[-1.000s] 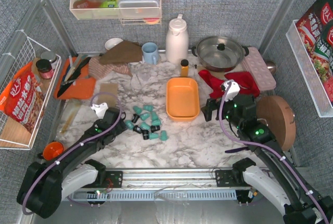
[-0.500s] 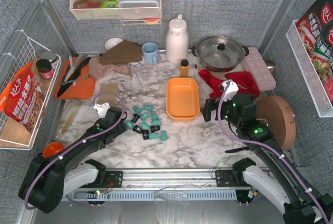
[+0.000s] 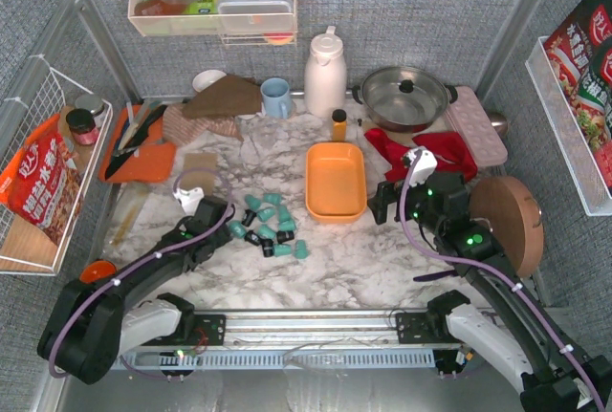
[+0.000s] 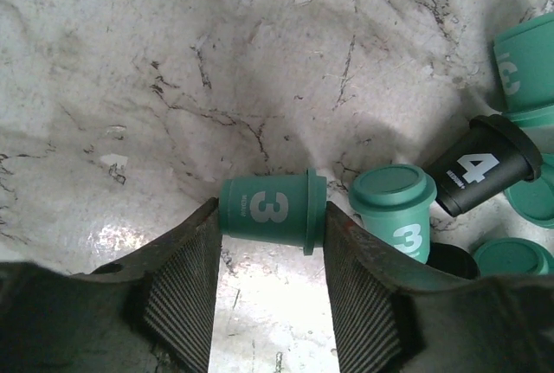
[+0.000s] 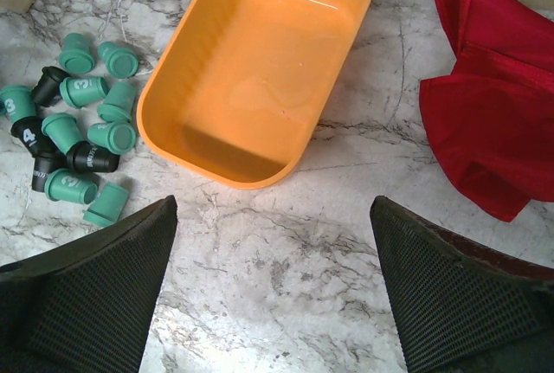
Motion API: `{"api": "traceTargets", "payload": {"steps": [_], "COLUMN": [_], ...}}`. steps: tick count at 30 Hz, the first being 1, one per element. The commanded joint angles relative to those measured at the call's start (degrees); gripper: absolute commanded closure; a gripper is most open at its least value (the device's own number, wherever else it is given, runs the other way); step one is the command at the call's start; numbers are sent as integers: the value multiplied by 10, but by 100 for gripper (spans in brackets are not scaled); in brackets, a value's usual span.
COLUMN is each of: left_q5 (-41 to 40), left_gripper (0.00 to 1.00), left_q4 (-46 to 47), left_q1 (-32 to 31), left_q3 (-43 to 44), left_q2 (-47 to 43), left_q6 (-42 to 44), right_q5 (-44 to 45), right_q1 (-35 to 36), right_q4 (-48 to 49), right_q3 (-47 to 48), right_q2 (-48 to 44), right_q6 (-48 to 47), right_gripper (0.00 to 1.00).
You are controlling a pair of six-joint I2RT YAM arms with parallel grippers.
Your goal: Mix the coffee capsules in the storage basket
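Down at the near side, the left end effector (image 4: 271,226) is low on the marble surface (image 4: 130,61); its two ribbed fingers (image 4: 177,295) are partly open and bracket a teal capsule (image 4: 264,210) lying on its side, a white 3 showing; each finger sits right at one end of it, but whether it is truly pinched I cannot tell; just beside it stands another teal pod (image 4: 394,209) with a 3, and a black capsule (image 4: 480,165) marked 4 lies tilted against that one.

A little further in, the rest of the coffee capsules (image 3: 270,226) lie in a loose huddle on the surface, mostly teal with a few black, some upright and some tipped over; all of them are outside the storage basket (image 3: 335,181), which lies just to their right, orange and with nothing inside it.

On the right, the right end effector (image 5: 273,209) hangs above the surface at the basket's near right corner, jaws spread wide with nothing between them.

Beyond it a red cloth (image 3: 435,149) lies crumpled; at the back stand a lidded pot (image 3: 404,95), a white flask (image 3: 325,73) and a blue mug (image 3: 275,97).
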Motion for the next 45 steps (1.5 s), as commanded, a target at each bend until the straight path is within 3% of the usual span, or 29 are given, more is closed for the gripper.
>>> {"api": "traceTargets", "payload": {"steps": [1,11,21,28,31,39,45], "left_q5": [4,19,236,356,395,470,487], "left_gripper": [49,68,71,72,73,72,72], "left_q4": [19,-56,28,120,163,328,463], "left_q1": [2,1,-2,-26,-47,-86,-95], "left_q3": [6,78,139,202,233,225,185], "left_q2": [5,-31,-132,-77,-30,56,108], "left_q6": [1,51,155,208,249,437,548], "right_q5": [-8,-12,-74,-201,-218,-148,-158], "right_q1": [0,0,0,1,2,2,3], "right_q4": [15,14,52,144,160,-23,-98], "right_q3": [6,7,-6,-45,-42,99,182], "right_q2": [0,3,1,-19,-20,52,126], "right_q6": [0,0,-20,-50,-49,0,86], "right_gripper": [2,1,2,4,4,4,9]}}
